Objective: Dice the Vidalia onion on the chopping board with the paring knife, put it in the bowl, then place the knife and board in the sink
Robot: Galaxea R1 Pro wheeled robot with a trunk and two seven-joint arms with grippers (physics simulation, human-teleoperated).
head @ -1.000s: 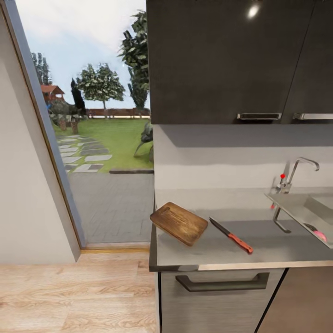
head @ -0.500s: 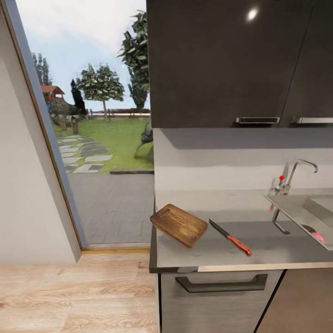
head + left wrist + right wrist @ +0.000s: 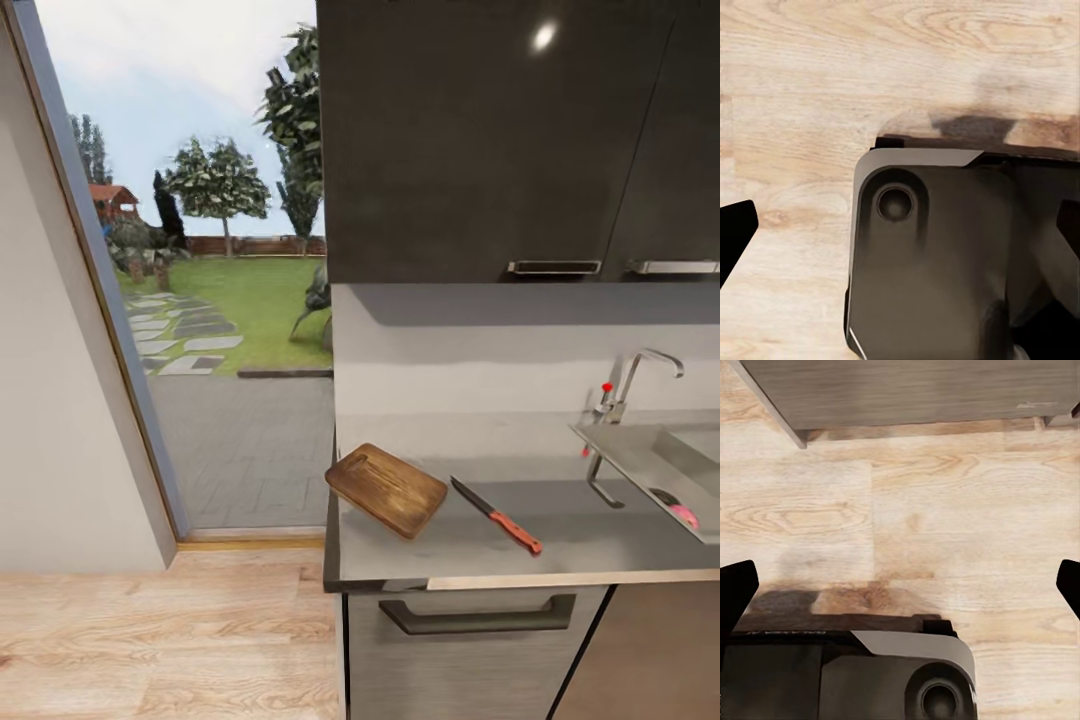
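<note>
The brown chopping board (image 3: pixel 387 490) lies at the left end of the grey countertop (image 3: pixel 590 535), one corner over the edge. Just right of it rests the paring knife (image 3: pixel 497 516), red-orange handle toward the front. Farther right is the steel sink (image 3: pixel 640 450) with its chrome faucet (image 3: pixel 632 385). A small pinkish round thing, the Vidalia onion (image 3: pixel 686 515), lies in the basin at the frame's edge. The bowl is out of view. My left gripper (image 3: pixel 900 232) and right gripper (image 3: pixel 900 585) both hang open over the wood floor, holding nothing.
A glass door (image 3: pixel 210 300) to a garden stands left of the counter. Dark upper cabinets (image 3: pixel 480 140) hang above the countertop. A drawer with a dark handle (image 3: pixel 480 612) sits below. My grey base (image 3: pixel 937 262) shows under the left gripper.
The whole head view has shifted slightly, so the camera moved. The board, knife and onion keep their places on the counter and in the sink.
</note>
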